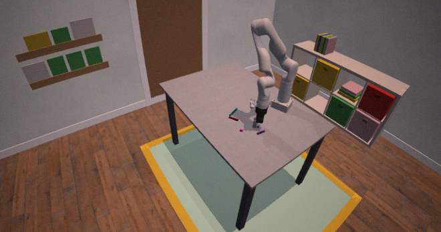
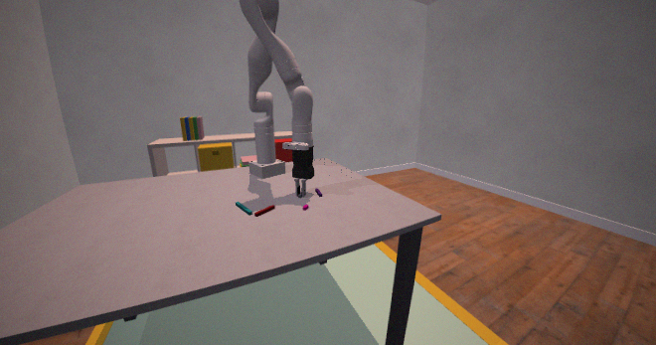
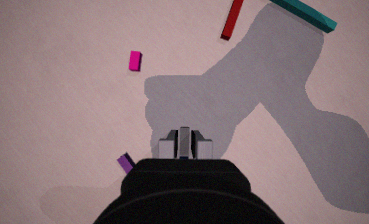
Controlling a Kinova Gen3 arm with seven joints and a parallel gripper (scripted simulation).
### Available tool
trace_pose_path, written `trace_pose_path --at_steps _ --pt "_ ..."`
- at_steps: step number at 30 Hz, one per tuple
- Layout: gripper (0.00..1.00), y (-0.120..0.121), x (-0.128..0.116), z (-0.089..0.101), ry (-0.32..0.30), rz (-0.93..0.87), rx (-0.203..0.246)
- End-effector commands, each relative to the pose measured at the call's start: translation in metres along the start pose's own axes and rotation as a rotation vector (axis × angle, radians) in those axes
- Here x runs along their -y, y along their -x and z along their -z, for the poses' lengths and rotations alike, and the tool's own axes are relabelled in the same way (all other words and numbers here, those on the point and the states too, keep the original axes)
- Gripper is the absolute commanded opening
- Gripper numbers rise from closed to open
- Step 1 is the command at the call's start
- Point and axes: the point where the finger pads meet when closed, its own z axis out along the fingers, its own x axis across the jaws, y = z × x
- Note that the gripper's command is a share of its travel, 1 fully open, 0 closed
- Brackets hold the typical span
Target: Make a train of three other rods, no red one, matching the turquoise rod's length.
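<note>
My gripper (image 3: 184, 139) is low over the table, also seen in the top view (image 1: 258, 125) and the exterior view (image 2: 301, 194). A grey rod (image 3: 185, 141) stands between its fingers with a thin gap on each side, so the fingers are open and not pressing it. A small blue bit (image 3: 185, 158) shows at the rod's near end. The purple rod (image 3: 126, 162) (image 1: 260, 132) lies close to the left, partly hidden by the gripper body. The magenta rod (image 3: 135, 60) (image 1: 241, 130) lies apart. The turquoise rod (image 3: 305, 14) (image 1: 233, 111) and the red rod (image 3: 232, 20) (image 1: 233, 118) lie farther off, near each other.
The arm's base (image 1: 282, 104) stands on the table close behind the gripper. A shelf unit with coloured boxes (image 1: 347, 90) stands beyond the table's right edge.
</note>
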Motion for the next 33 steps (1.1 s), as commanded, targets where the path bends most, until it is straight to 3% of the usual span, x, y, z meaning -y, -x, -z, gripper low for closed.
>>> trace_pose_path --at_steps 1,5,20,33 --pt "0.42 0.0 -0.001 -0.001 0.002 0.0 0.003" --pt "0.54 0.0 -0.001 -0.001 0.002 0.0 0.003" --pt "0.54 0.0 -0.001 0.002 0.002 0.0 0.004" --pt "0.54 0.0 0.002 0.048 -0.004 -0.002 -0.003"
